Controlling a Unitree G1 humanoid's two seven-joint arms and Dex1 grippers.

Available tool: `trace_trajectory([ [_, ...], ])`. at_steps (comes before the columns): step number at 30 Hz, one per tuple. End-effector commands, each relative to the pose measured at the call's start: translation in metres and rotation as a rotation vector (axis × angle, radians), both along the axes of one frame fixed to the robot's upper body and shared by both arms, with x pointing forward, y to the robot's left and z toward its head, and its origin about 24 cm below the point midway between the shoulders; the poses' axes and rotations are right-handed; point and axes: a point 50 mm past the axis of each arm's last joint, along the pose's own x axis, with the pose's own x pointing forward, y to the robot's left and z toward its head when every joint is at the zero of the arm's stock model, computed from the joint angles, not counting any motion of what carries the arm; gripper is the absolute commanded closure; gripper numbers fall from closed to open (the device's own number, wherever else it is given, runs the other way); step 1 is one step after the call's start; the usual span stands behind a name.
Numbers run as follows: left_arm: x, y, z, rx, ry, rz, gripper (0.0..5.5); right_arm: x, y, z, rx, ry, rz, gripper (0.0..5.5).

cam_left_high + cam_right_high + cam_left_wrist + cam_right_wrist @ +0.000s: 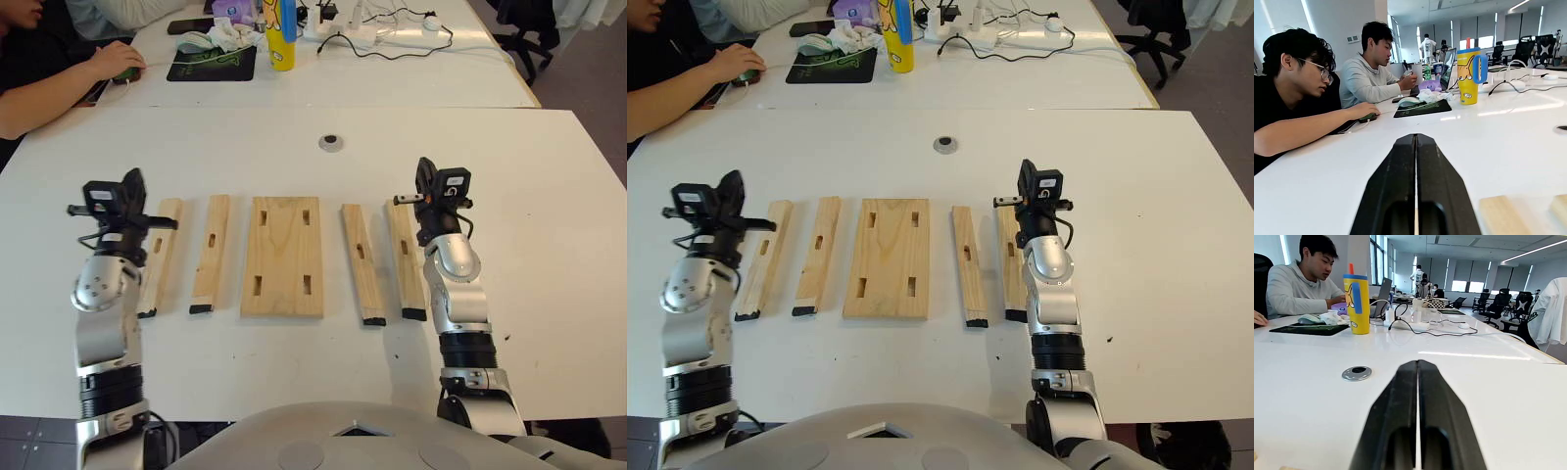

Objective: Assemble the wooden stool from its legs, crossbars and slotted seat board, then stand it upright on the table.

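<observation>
Lying on table (549,196): seat board (282,257), flat, centre.
Left slats (211,253): two, flat, beside board.
Right slats (361,250): two, flat, beside board.
Left gripper (134,179): fingers together, empty, by outermost left slat.
Right gripper (424,167): fingers together, empty, by outermost right slat.
Cup (281,34): on far table (441,78), contents unseen.

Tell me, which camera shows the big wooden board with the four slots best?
Either head camera; the left eye view is a fair pick. It looks down on the whole seat board, lying flat with all four slots visible. The right eye view shows the same. The wrist views look low across the table instead.
</observation>
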Motion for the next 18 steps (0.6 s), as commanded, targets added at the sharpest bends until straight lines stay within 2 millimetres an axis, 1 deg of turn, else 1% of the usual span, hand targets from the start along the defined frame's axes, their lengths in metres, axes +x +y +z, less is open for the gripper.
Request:
trace_trajectory([
  [1,-0.011,0.038,-0.012,0.000,0.135,0.002,5.50,-0.004,-0.004,0.000,-0.003,-0.003,-0.027,5.49],
  [5,-0.026,0.063,-0.024,-0.025,0.278,-0.067,5.50,-0.004,-0.004,0.000,-0.003,-0.002,-0.026,5.49],
  [6,-0.030,0.068,-0.027,-0.032,0.313,-0.078,5.29,-0.004,-0.004,0.000,-0.003,-0.002,-0.026,5.50],
  [7,-0.033,0.073,-0.030,-0.036,0.344,-0.087,5.22,-0.004,-0.004,0.000,-0.003,-0.002,-0.026,5.50],
  [11,-0.036,0.090,-0.036,-0.062,0.400,-0.074,4.67,-0.007,-0.005,-0.002,-0.005,0.000,-0.041,5.50],
  [14,-0.040,0.091,-0.040,-0.087,0.431,-0.106,4.14,-0.008,-0.005,-0.002,-0.008,0.001,-0.040,5.50],
  [18,-0.046,0.088,-0.050,-0.107,0.495,-0.153,3.60,-0.009,-0.002,-0.002,-0.036,-0.008,-0.027,5.50],
])
